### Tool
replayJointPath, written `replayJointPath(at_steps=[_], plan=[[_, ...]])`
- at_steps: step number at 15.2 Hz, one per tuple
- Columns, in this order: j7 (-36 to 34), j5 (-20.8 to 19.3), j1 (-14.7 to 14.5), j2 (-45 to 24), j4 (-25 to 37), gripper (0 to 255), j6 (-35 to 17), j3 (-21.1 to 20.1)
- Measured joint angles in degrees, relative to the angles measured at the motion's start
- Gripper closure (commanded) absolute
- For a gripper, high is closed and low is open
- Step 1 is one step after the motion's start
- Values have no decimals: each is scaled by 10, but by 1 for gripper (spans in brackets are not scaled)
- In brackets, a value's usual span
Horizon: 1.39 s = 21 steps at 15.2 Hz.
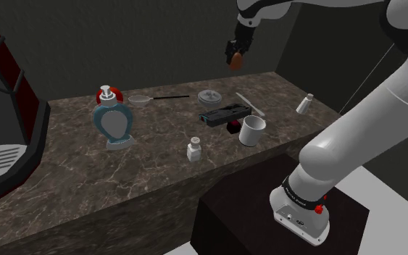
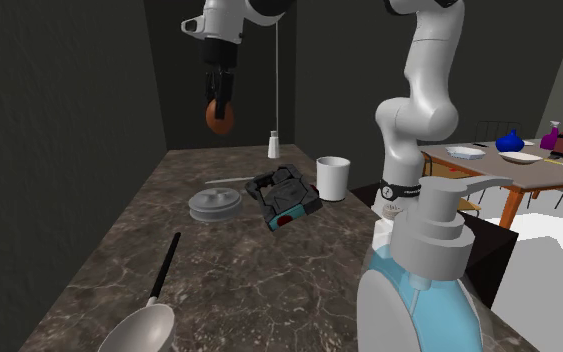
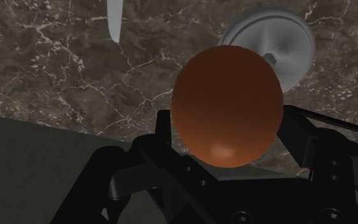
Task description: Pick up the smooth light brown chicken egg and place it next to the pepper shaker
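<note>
A smooth brown egg (image 1: pixel 234 59) (image 2: pixel 219 117) (image 3: pixel 227 105) hangs high above the back of the dark marble counter (image 1: pixel 151 156), clasped between the black fingers of my gripper (image 1: pixel 235 52) (image 2: pixel 218 105) (image 3: pixel 228 149), which is shut on it. A small white shaker (image 1: pixel 193 150) stands near the counter's front edge, in front of the egg and toward the shoulder view's left. Another small white shaker (image 1: pixel 305 104) (image 2: pixel 272 146) stands at the counter's end on the shoulder view's right. Under the egg lie the marble and a grey round lid (image 3: pixel 276 41).
On the counter stand a blue soap dispenser (image 1: pixel 114 119) (image 2: pixel 424 270), a ladle (image 1: pixel 143 99) (image 2: pixel 139 325), the grey lid (image 1: pixel 209 95) (image 2: pixel 214 203), a black device (image 1: pixel 224 116) (image 2: pixel 284 198), a white cup (image 1: pixel 252 130) (image 2: pixel 332 177) and a white blade-like utensil (image 1: pixel 249 105) (image 3: pixel 114 19). A dark wall backs the counter.
</note>
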<state>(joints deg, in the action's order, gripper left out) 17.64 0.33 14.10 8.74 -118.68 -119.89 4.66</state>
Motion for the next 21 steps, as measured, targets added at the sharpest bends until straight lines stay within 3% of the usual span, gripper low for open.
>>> replayJointPath(at_steps=[9,21], plan=[[132,9,51,12,-14,255,0,77],[318,46,119,-50,63,255,29,180]])
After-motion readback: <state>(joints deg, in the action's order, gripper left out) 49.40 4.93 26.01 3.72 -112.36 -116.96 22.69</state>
